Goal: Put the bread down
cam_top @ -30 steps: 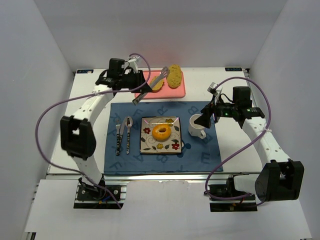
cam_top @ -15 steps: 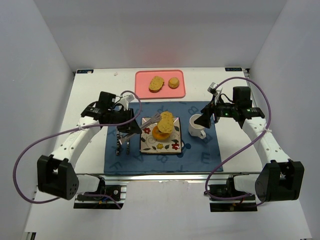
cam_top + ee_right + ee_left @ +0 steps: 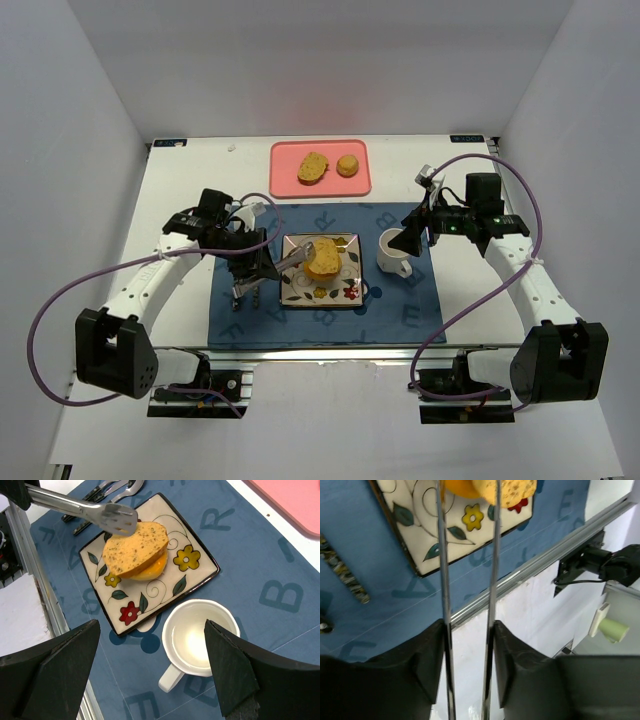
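- Left arm (image 3: pixel 150 280) bent, stretched low across the table, wrist angled inward.
- Left gripper (image 3: pixel 468 645) clamped on tongs (image 3: pixel 443 580).
- Right arm (image 3: pixel 528 283) elbow bent, wrist facing inward.
- Right gripper (image 3: pixel 150 625) jaws wide apart.

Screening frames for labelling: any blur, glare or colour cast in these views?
Top external: sharp, evenly lit, a pink cast on the back wall above the pink plastic tray. Left wrist: the left gripper looms dark and soft around the shiny metal tongs. Right wrist: crisp, with glare inside the white ceramic mug.
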`<move>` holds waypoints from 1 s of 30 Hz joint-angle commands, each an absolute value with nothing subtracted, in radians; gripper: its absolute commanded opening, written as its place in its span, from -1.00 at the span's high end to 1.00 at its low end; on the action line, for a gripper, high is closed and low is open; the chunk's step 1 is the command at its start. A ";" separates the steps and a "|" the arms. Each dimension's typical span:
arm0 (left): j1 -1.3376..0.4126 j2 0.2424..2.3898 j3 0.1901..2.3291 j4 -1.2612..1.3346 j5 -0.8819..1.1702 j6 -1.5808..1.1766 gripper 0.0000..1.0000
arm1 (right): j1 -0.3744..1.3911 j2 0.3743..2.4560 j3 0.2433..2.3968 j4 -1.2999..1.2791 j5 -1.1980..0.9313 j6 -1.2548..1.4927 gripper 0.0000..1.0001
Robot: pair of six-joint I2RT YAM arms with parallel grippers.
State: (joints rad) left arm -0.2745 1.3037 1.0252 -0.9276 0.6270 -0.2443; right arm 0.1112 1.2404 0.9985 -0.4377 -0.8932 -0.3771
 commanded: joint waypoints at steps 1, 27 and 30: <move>-0.278 1.290 1.084 -0.948 0.597 -0.222 -0.06 | 0.106 1.224 0.986 -0.417 -0.910 -0.383 -0.79; 0.166 1.284 0.953 -0.395 0.020 -0.007 0.68 | 0.104 1.232 0.971 -0.405 -0.917 -0.408 -0.79; 0.176 1.313 0.834 -0.249 -0.015 0.174 0.74 | 0.106 1.227 0.976 -0.411 -0.907 -0.429 -0.79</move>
